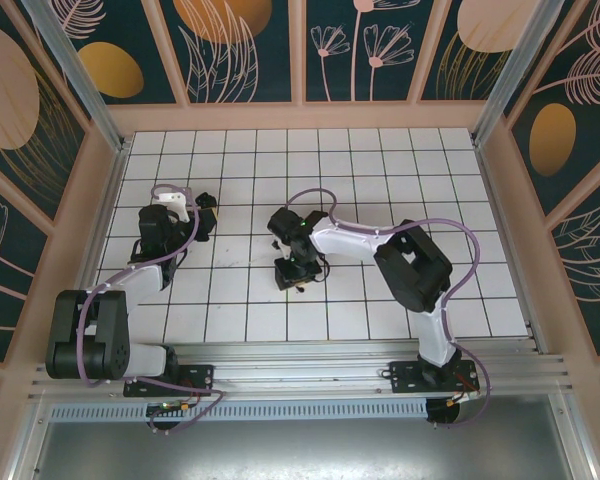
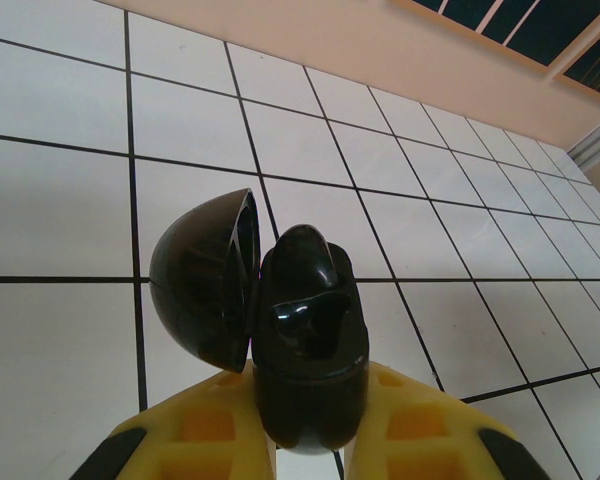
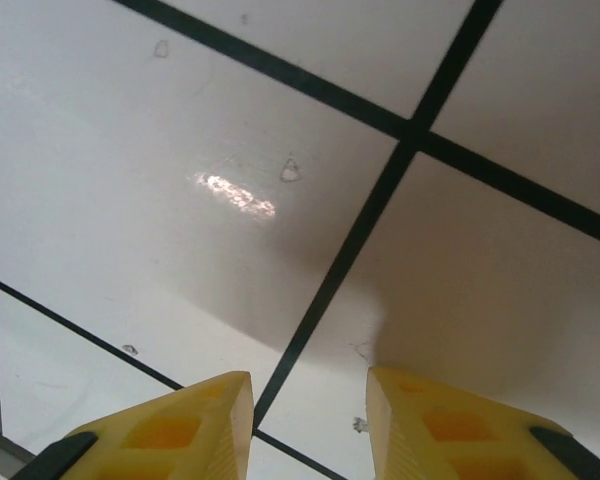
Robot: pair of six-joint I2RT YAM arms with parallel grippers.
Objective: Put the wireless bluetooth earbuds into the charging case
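My left gripper [image 2: 310,388] is shut on the black charging case [image 2: 305,340], its yellow fingers [image 2: 215,420] clamping the lower body from both sides. The case stands upright with its domed lid [image 2: 202,280] swung open to the left. A glossy dark recess shows in its inner face, and I cannot tell whether anything sits in it. In the top view the left gripper [image 1: 201,213] is at mid-left of the tiled table. My right gripper [image 1: 291,276] hovers low over the table's middle, and its yellow fingers [image 3: 215,410] stand open above bare tile with nothing between them. The earbuds are out of view.
The table [image 1: 380,170] is white tile with black grout lines, walled by pink-framed patterned panels [image 1: 245,50]. The right arm's elbow [image 1: 412,265] bulks at centre right. An aluminium rail [image 1: 310,365] runs along the near edge.
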